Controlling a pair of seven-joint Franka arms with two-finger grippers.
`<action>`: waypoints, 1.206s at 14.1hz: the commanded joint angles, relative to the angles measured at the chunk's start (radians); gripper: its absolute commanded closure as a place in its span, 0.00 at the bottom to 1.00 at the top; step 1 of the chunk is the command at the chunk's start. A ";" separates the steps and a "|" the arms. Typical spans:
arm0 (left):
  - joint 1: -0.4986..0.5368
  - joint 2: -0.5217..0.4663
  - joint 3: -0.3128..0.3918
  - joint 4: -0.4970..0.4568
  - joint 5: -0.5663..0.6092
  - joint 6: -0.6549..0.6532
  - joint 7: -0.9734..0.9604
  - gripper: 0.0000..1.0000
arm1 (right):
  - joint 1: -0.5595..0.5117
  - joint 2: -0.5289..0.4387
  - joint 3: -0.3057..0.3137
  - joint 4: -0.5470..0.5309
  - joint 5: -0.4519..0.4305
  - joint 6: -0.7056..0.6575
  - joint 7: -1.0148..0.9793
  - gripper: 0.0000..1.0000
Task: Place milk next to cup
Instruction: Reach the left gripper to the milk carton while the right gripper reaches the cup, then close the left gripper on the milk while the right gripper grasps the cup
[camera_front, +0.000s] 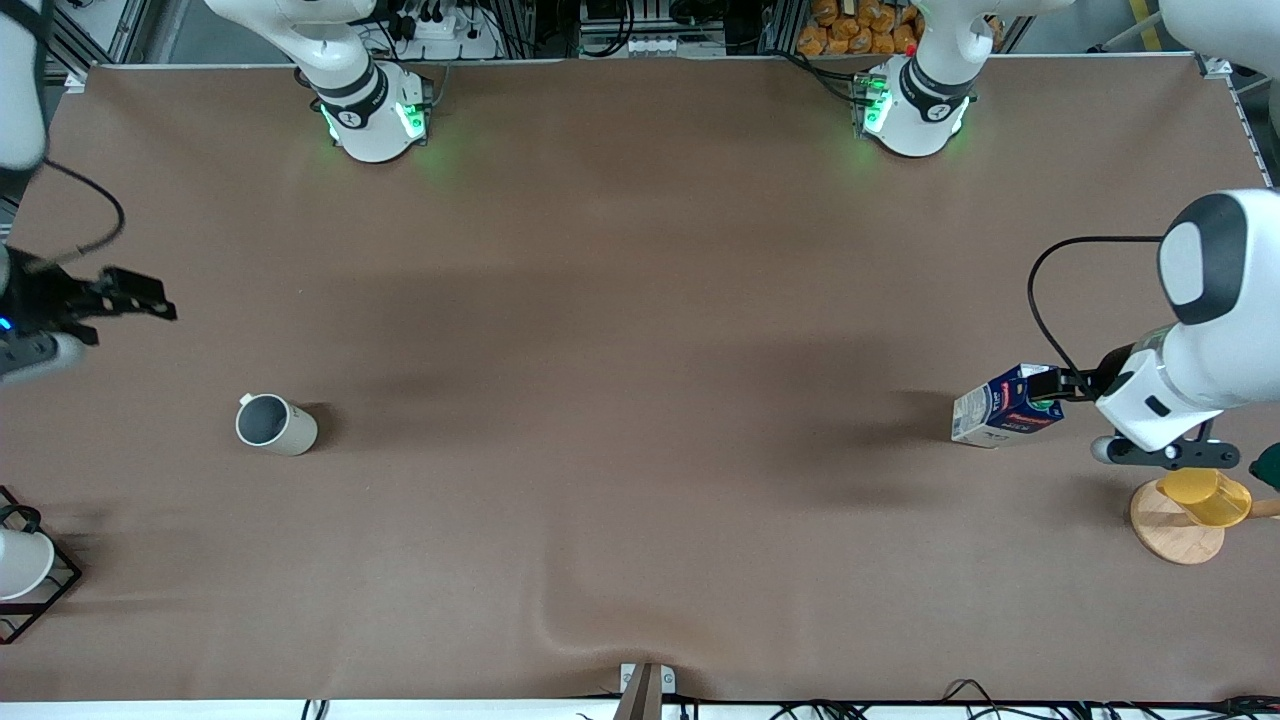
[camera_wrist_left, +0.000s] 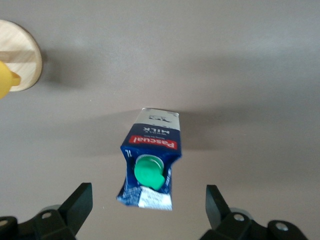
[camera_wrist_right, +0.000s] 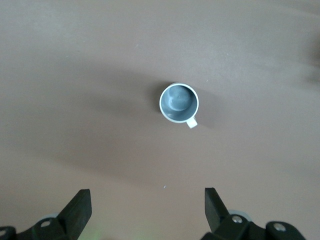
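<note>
The milk (camera_front: 1003, 408) stood upright on the table (camera_front: 640, 380) toward the left arm's end, its green cap (camera_wrist_left: 147, 171) and red label band facing up toward the left wrist camera. No finger touched it: in the left wrist view the carton sat in the gap between the two fingertips (camera_wrist_left: 80, 202), with clear space on both sides. The left gripper (camera_front: 1060, 385) hung over the carton's top, its fingers spread wide and released.

The cup (camera_front: 274, 424) stood upright toward the right arm's end of the table, well apart from the milk, its grey inside showing and its small handle (camera_wrist_right: 192, 123) sticking out from the rim. The right gripper (camera_front: 135, 296) hung in the air above the table near that end, fingers likewise released and grasping nothing; its wrist view looked down on the cup.

Near the milk, closer to the front camera, a yellow cup (camera_front: 1205, 497) rested on a round wooden stand (camera_front: 1172, 530). At the right arm's end, at the table's edge, a white cup (camera_front: 22, 562) sat in a black wire rack (camera_front: 40, 595).
</note>
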 joint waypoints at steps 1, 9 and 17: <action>0.010 -0.041 -0.001 -0.107 -0.011 0.076 0.030 0.00 | -0.035 0.061 0.002 0.005 -0.013 0.059 -0.022 0.00; 0.001 -0.028 -0.001 -0.166 0.001 0.081 0.056 0.00 | -0.091 0.162 0.003 -0.245 -0.005 0.480 -0.259 0.00; -0.004 0.003 -0.001 -0.161 0.032 0.081 0.054 0.07 | -0.091 0.308 0.006 -0.246 0.093 0.624 -0.288 0.23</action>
